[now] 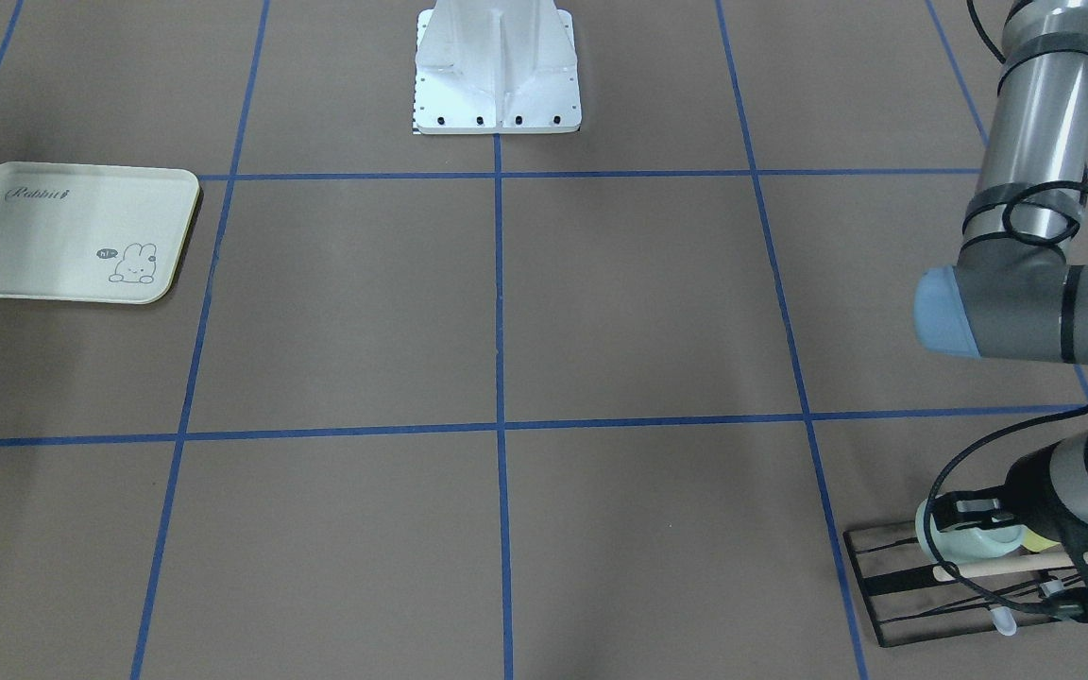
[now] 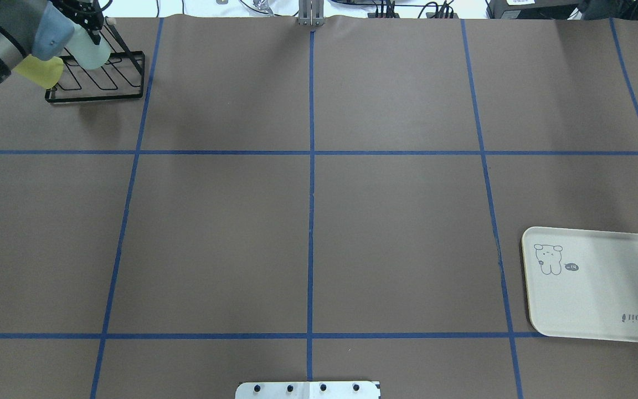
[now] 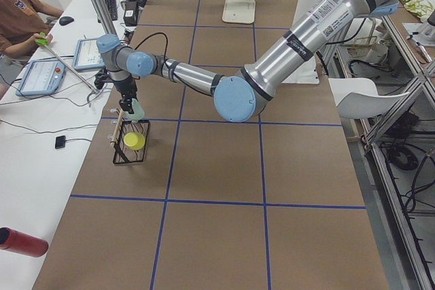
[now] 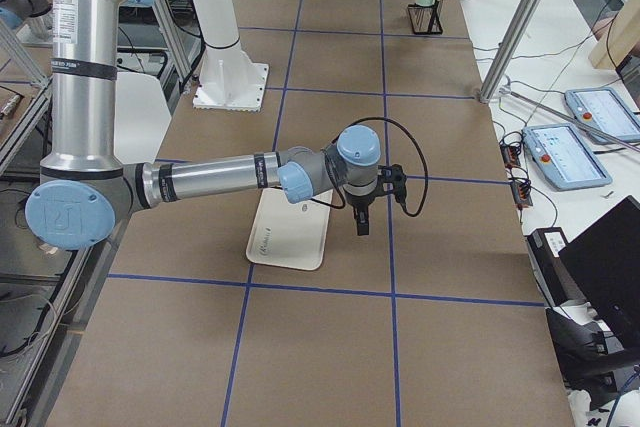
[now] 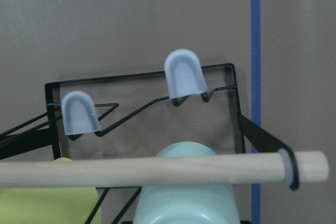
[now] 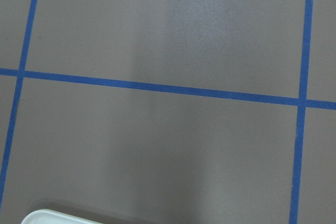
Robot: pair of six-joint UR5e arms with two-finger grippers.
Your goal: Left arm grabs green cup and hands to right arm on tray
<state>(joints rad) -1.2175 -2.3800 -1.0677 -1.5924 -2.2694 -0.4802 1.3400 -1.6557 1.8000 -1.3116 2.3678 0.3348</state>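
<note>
If the green cup (image 5: 184, 203) comes off crooked: its wall may catch the wooden dowel (image 5: 157, 169), which crosses in front of it in the left wrist view. That could drag the black wire rack (image 2: 103, 83) across the table.
Yellow-green cup (image 2: 42, 72): it sits just beside the green one on the same rack, so a wide swing of the wrist could knock it loose.
Capped prongs (image 5: 185, 74): their pale blue tips stand just beyond the green cup. A push forward instead of a clean withdrawal could jam the cup against them.
Left gripper (image 1: 969, 524): it is at the green cup, over the rack. Its fingers pinch the cup, and a lift on a weak hold could drop it.
Right gripper (image 4: 361, 217): it hangs just beside the tray (image 2: 601, 288). I cannot tell whether it is spread or pressed together.
Green cup's place: on the rack at the far corner on the robot's left, well apart from the tray. The carry to the hand-over looks long, so any slip has time to grow.
Green cup's long axis: tilted, not upright. It runs roughly along the left wrist camera's line of sight, with one end pointing towards the capped prongs. I cannot tell which end is the mouth.
</note>
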